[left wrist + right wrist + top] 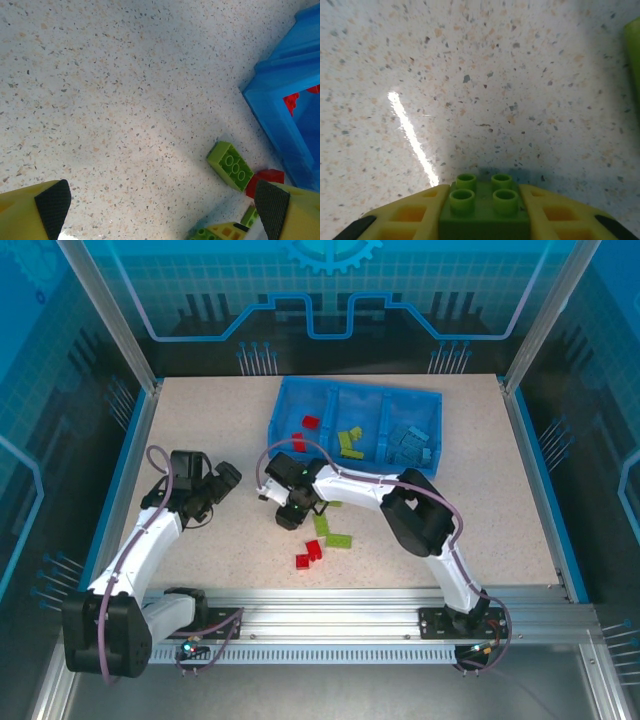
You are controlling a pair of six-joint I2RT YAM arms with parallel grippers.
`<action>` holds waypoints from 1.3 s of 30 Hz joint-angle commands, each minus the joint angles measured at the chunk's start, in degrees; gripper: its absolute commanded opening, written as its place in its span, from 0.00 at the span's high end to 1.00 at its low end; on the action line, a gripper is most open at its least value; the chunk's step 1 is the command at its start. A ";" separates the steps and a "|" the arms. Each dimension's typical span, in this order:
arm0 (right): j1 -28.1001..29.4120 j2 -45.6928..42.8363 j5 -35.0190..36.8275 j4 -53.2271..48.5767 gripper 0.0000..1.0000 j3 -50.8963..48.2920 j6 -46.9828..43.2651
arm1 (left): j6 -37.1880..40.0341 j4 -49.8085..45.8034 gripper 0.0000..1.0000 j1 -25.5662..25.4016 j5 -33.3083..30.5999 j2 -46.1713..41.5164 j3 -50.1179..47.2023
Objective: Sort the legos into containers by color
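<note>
Though unclear overhead, lego [482,207] in tool [485,222].

my left arm [140,540]: bent, wrist angled rightward
my left gripper [162,210]: fingers spread wide
my right arm [430,530]: elbow raised, forearm folded leftward
my right gripper [484,222]: clamped on green lego [482,202]

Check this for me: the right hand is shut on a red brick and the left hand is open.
Wrong colour: the right hand is shut on a lime green brick, not red, as the right wrist view shows. The left hand is open.
</note>
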 commanded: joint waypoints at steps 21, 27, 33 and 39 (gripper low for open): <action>-28.08 0.55 4.02 -18.18 0.74 22.18 22.11 | -1.06 -6.84 0.01 -14.58 -5.16 1.16 -2.52; -28.40 6.74 9.01 -24.31 0.69 29.81 23.29 | -3.18 -6.48 0.01 -18.63 -6.06 3.26 -2.81; -28.86 7.63 9.87 -26.20 0.39 30.01 23.97 | -3.39 -8.11 0.01 -22.08 -6.78 4.24 -1.29; -27.77 1.43 8.98 -21.53 0.18 23.70 23.08 | -4.43 -9.23 0.01 -27.89 -6.88 6.74 0.46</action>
